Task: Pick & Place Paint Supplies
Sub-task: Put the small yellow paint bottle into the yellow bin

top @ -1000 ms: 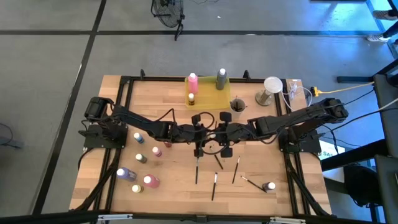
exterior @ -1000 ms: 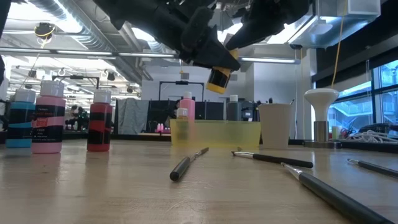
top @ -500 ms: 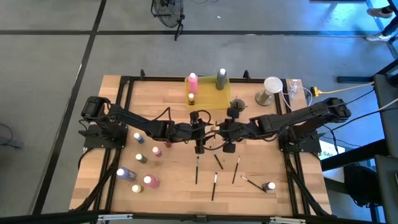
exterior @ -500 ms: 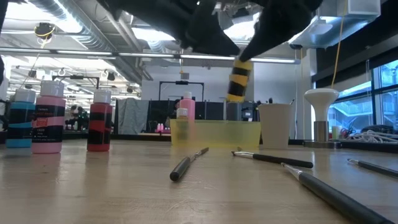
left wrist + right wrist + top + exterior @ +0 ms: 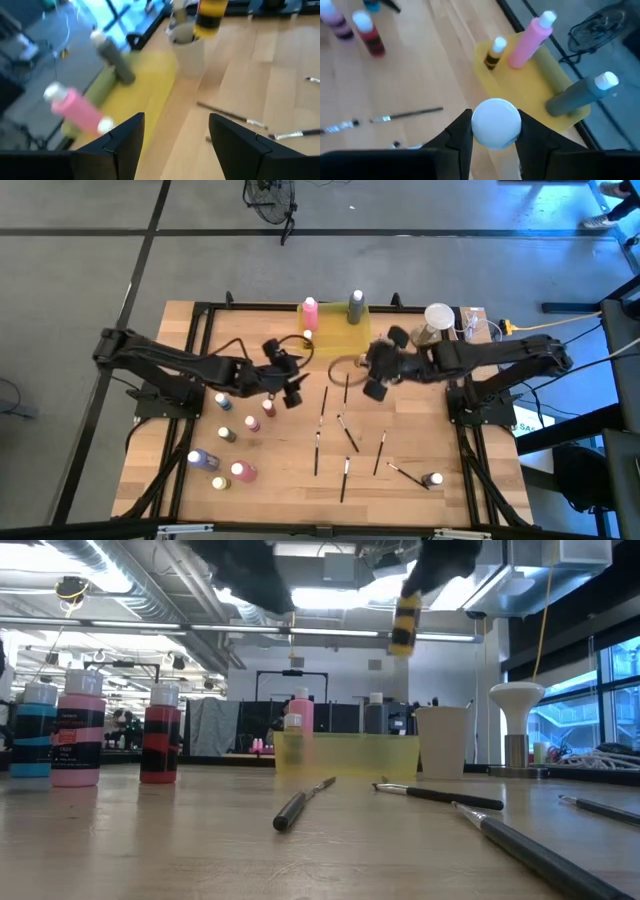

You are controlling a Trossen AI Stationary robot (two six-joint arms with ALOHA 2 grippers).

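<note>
Above the worktop (image 5: 200,470), a yellow bottle (image 5: 406,622) is gripped by the right tool (image 5: 495,131), best lowered upright into the tray (image 5: 345,338), while the left tool (image 5: 172,137) is held open.

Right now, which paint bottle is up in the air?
The yellow-and-black bottle, held by the right gripper; every other bottle stands on the table or in the yellow tray.
</note>
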